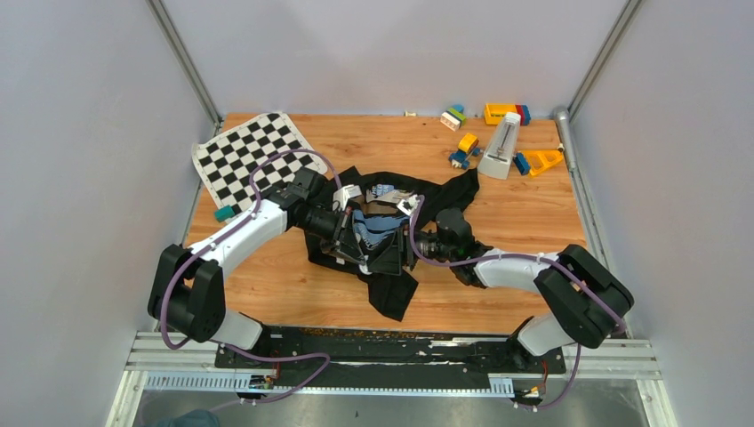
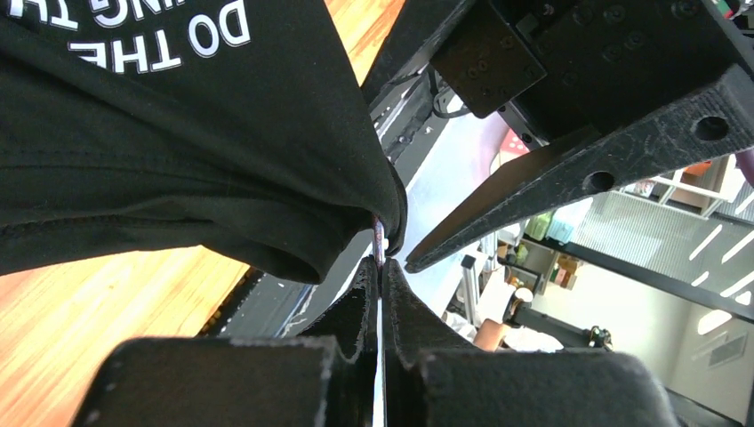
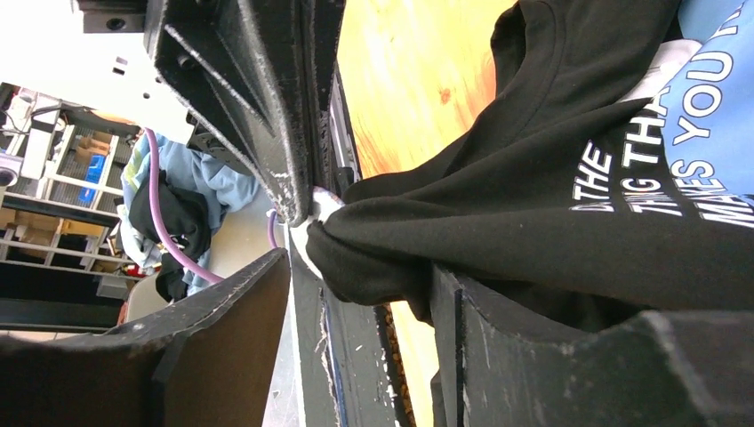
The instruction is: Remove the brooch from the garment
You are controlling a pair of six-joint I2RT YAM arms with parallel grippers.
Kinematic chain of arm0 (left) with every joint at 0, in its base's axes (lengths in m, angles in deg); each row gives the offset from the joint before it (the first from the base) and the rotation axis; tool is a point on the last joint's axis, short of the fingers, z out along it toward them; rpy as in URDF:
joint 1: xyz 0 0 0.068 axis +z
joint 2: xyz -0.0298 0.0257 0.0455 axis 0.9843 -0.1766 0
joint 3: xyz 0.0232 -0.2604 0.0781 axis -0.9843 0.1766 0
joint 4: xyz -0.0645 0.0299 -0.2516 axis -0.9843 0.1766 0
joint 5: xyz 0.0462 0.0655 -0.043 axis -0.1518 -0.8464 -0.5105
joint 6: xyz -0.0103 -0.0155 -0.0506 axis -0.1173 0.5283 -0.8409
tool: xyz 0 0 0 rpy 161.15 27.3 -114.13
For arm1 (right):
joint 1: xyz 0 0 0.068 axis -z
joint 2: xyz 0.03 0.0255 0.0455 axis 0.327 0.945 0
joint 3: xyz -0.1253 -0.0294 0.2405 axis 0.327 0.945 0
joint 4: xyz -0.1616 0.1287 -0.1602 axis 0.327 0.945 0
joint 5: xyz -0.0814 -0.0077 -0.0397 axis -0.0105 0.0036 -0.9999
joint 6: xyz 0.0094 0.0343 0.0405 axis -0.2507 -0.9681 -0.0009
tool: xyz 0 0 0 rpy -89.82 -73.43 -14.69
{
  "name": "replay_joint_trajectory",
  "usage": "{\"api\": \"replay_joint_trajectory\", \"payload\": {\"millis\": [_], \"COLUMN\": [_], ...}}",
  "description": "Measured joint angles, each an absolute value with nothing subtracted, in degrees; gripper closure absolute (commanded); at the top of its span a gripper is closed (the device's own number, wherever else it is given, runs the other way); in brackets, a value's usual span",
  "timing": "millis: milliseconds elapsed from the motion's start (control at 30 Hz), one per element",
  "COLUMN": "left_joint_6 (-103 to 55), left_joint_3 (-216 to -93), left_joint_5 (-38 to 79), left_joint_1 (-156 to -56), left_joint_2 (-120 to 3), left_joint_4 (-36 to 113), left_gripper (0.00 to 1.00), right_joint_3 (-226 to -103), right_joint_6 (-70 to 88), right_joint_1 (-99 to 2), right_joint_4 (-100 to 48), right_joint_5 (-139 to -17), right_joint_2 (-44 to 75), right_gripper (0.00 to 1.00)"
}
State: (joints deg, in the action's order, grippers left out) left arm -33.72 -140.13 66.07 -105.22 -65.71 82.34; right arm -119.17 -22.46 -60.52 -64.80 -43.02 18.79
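Note:
The black garment (image 1: 391, 289) lies bunched at the table's middle, its blue, white and brown print (image 1: 373, 222) facing up. Both grippers meet over it. My left gripper (image 2: 381, 262) is shut on a thin pale piece, the brooch (image 2: 380, 237), at a lifted fold of the garment (image 2: 178, 160). In the right wrist view the brooch (image 3: 320, 206) shows silvery white at the left fingers' tips, against the cloth (image 3: 533, 222). My right gripper (image 3: 360, 267) is open, its jaws wide apart on either side of that fold, which rests against one finger (image 3: 498, 347). From above, the left gripper (image 1: 373, 253) and right gripper (image 1: 405, 245) almost touch.
A black-and-white chequered mat (image 1: 244, 156) lies at the back left, with a small teal block (image 1: 222, 213) by its near corner. Coloured toy blocks (image 1: 462, 116) and a white metronome-shaped object (image 1: 504, 147) stand at the back right. Grey walls close in three sides.

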Motion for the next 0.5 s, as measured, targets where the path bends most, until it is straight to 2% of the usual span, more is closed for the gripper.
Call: {"api": "replay_joint_trajectory", "payload": {"millis": [200, 500], "left_joint_6": [-34.7, -35.3], "left_joint_3": [-140.1, -140.0], "left_joint_5": [66.2, 66.0], "left_joint_1": [-106.1, -106.9], "left_joint_2": [-65.7, -65.7], "left_joint_4": [80.8, 79.7], "left_gripper": [1.00, 1.00], "right_joint_3": [-120.3, -120.7], "right_joint_6": [-23.6, -24.4], "right_joint_1": [-60.5, -60.5], "right_joint_4": [-64.8, -64.5], "right_joint_5": [-42.5, -42.1], "right_joint_2": [20.8, 21.0], "right_gripper": [0.47, 0.43]}}
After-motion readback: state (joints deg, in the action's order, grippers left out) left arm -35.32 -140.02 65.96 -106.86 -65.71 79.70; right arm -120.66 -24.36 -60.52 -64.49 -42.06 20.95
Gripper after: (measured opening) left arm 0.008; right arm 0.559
